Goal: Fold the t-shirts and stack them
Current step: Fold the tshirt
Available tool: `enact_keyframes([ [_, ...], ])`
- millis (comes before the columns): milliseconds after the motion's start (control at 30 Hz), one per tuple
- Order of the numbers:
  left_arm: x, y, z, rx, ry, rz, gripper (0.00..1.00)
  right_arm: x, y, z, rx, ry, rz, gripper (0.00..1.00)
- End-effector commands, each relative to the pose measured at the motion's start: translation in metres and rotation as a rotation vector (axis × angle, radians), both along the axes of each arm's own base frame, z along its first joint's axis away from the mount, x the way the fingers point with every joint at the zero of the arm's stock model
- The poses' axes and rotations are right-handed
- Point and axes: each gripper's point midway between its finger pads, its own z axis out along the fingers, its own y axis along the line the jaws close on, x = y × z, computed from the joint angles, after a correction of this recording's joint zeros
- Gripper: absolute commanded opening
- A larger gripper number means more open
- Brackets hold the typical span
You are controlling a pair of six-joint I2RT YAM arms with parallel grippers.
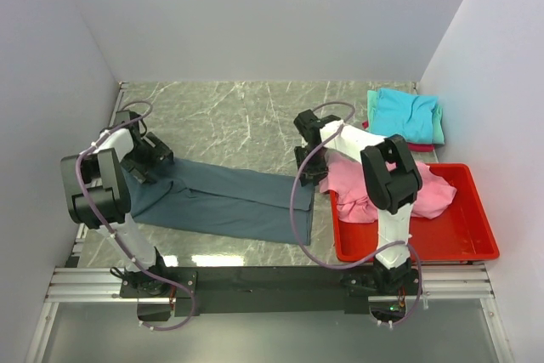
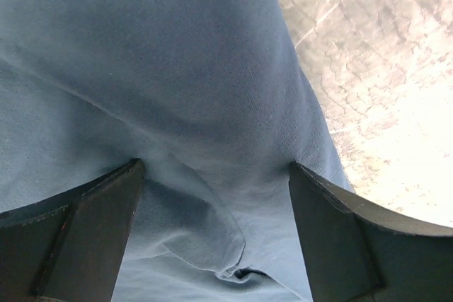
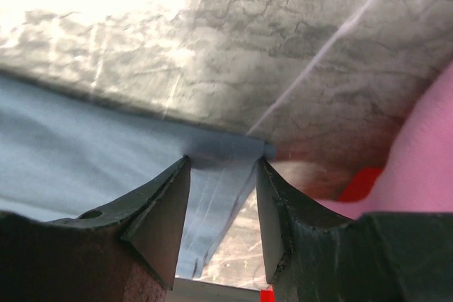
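A: Flattening the slate t-shirt (image 1: 225,201), as I read the step. It lies lengthwise on the bench (image 1: 246,116) between the two arms, already folded into a long strip.
B: End effectors?
A: Left end effector (image 2: 216,167) stands wide apart over the cloth's left end, gripping nothing. Right end effector (image 3: 223,164) is apart too, tips astride the far corner of the right end, no pinch.
B: Next?
A: I'd pinch both ends, then carry one over. Pink t-shirt (image 1: 433,193) sits in the red bin (image 1: 476,235); folded stack (image 1: 404,112) far right. Grey marbled top, plain white walls.
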Motion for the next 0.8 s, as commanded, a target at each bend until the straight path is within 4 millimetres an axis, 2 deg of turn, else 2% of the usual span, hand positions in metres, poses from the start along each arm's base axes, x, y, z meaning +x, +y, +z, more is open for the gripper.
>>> enact_keyframes([
  [0, 0.014, 0.016, 0.001, 0.026, -0.043, -0.012, 0.9, -0.006, -0.02, -0.017, -0.103, 0.025, -0.005, 0.5],
  [100, 0.013, 0.019, -0.002, 0.031, -0.034, -0.011, 0.91, -0.007, -0.016, -0.025, -0.103, 0.039, -0.005, 0.5],
  [200, 0.013, 0.021, -0.004, 0.017, -0.041, -0.001, 0.91, 0.0, -0.012, -0.026, -0.095, 0.024, -0.017, 0.41],
  [300, 0.013, 0.021, -0.005, 0.009, -0.04, -0.002, 0.91, 0.017, -0.012, -0.02, -0.116, -0.016, -0.028, 0.19],
  [333, 0.016, 0.019, -0.006, 0.0, -0.048, -0.006, 0.91, 0.021, -0.014, -0.019, -0.123, -0.019, -0.033, 0.08],
  [367, 0.018, 0.019, -0.006, -0.004, -0.053, -0.006, 0.9, 0.033, -0.012, -0.018, -0.122, -0.035, -0.038, 0.04],
  [433, 0.025, 0.016, -0.004, -0.025, -0.072, -0.011, 0.9, 0.042, -0.015, -0.022, -0.133, -0.028, -0.044, 0.01],
  [500, 0.033, 0.016, -0.004, -0.035, -0.089, -0.018, 0.9, 0.061, -0.017, -0.016, -0.123, -0.056, -0.062, 0.0],
  [533, 0.043, 0.016, 0.001, -0.036, -0.113, -0.027, 0.9, 0.065, -0.02, -0.02, -0.136, -0.049, -0.062, 0.0],
  [567, 0.049, 0.014, 0.002, -0.041, -0.132, -0.042, 0.9, 0.079, -0.021, -0.014, -0.124, -0.074, -0.08, 0.0],
  [600, 0.053, 0.012, -0.001, -0.059, -0.131, -0.054, 0.9, 0.085, -0.022, -0.013, -0.123, -0.082, -0.082, 0.0],
  [633, 0.064, 0.01, 0.006, -0.064, -0.157, -0.071, 0.9, 0.089, -0.025, -0.02, -0.136, -0.07, -0.085, 0.0],
  [667, 0.071, 0.002, 0.009, -0.072, -0.17, -0.1, 0.9, 0.102, -0.025, -0.013, -0.128, -0.099, -0.091, 0.0],
  [700, 0.076, -0.002, 0.008, -0.07, -0.175, -0.116, 0.91, 0.109, -0.03, -0.014, -0.133, -0.1, -0.104, 0.0],
  [733, 0.089, -0.012, 0.016, -0.062, -0.203, -0.15, 0.91, 0.111, -0.033, -0.022, -0.143, -0.084, -0.109, 0.0],
  [767, 0.094, -0.016, 0.017, -0.059, -0.212, -0.168, 0.91, 0.123, -0.033, -0.017, -0.133, -0.108, -0.119, 0.0],
])
